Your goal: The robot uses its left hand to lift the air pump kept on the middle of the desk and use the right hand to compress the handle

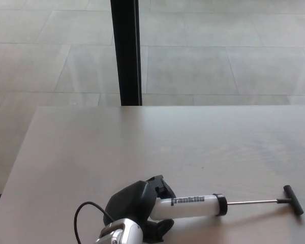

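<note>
The air pump (195, 206) has a white barrel with dark lettering, a black collar, a thin metal rod pulled out to the right and a black T-handle (293, 200). My left hand (134, 208) comes in from the bottom edge and is shut on the barrel's left end. The pump sits roughly level, slightly above the desk (142, 147), with a shadow beneath it. A black cable (81, 216) loops off my left wrist. My right hand does not show.
The pale wooden desk fills the lower half of the view, its far edge near mid-picture. Beyond it are grey floor tiles and a black vertical post (126, 51). The desk's left edge slants down toward the lower left.
</note>
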{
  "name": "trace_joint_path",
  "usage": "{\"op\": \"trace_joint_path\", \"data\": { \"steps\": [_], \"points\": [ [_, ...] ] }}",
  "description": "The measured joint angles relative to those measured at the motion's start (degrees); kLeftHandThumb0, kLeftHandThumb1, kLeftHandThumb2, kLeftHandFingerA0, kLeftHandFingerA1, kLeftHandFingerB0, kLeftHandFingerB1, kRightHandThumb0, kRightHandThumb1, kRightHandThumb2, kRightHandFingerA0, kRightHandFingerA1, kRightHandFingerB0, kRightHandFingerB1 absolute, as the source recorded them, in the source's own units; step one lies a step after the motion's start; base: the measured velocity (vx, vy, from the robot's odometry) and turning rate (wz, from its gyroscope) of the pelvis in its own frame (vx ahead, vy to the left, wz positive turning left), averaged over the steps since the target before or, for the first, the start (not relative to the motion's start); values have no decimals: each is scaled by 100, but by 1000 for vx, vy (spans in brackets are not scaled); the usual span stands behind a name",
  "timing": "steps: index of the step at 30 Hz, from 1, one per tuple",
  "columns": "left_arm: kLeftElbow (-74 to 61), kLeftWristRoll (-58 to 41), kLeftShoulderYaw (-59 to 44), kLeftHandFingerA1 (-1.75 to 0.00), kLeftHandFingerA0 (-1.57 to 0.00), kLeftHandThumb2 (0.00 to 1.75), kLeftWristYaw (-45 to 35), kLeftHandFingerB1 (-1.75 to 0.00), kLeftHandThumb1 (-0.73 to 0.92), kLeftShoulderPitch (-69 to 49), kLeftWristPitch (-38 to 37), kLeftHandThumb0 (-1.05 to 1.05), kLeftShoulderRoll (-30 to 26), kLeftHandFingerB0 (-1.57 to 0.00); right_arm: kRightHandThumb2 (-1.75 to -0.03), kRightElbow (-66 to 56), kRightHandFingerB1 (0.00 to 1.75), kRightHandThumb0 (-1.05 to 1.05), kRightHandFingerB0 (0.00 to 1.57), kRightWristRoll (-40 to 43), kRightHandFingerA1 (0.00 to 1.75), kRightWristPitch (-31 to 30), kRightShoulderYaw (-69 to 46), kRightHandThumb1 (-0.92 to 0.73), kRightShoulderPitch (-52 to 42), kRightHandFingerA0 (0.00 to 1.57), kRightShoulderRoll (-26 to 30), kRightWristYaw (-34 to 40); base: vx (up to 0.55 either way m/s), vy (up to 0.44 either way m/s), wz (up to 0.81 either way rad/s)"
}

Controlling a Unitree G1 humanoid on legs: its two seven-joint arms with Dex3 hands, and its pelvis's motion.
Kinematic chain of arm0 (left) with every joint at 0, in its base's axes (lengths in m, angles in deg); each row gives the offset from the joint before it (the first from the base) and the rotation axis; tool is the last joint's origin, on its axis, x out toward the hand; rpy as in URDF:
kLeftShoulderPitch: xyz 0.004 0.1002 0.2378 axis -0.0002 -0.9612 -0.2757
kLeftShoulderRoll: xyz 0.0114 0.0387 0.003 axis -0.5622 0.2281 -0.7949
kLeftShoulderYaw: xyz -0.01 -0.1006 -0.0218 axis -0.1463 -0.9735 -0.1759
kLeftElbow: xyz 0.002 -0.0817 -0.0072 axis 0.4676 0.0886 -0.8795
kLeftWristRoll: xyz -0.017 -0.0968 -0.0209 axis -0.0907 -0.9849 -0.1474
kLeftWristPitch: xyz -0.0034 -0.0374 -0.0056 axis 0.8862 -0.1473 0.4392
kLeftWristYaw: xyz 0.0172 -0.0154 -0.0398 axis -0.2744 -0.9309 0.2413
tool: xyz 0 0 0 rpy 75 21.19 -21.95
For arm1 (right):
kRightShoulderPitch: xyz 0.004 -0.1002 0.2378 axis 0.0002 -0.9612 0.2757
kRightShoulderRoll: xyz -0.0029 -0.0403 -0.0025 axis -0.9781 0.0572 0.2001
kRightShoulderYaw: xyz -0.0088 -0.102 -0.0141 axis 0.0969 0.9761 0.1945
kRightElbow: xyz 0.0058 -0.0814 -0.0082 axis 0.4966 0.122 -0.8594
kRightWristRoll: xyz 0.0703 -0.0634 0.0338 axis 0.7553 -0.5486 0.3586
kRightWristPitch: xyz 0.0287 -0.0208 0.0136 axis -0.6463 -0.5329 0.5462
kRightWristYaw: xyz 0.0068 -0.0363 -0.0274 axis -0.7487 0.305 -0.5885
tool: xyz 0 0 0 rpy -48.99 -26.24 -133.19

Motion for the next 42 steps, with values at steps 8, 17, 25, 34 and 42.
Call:
{"op": "trace_joint_path", "data": {
  "steps": [8,17,25,34,42],
  "points": [
    [63,-23,124,-91,-66,77,35,-61,77,53,-93,-27,-162,-59,-66,26,44,-52,59,-51,57,-49,-37,-87,9,39,0,90,0,0,0],
    [48,162,700,-149,-81,78,11,-80,80,264,-107,-28,-596,-64,-66,113,44,-52,60,-78,58,-54,-39,-87,75,41,0,142,0,0,0],
    [19,726,1605,-125,-81,58,-281,-53,60,836,-90,-33,-1192,-50,-66,113,44,-52,61,-81,58,-54,-35,-86,74,43,0,141,0,0,0],
    [-2,1330,2315,-89,-77,81,-949,-62,40,1456,-92,-41,-1535,-58,-65,113,45,-51,59,-80,57,-54,5,-86,75,44,-1,141,0,0,0],
    [-76,1819,2863,-93,-75,84,-1462,-61,42,1829,-92,-42,-1724,-52,-66,113,46,-51,60,-77,58,-54,14,-85,110,43,-2,141,0,0,0]
  ]
}}
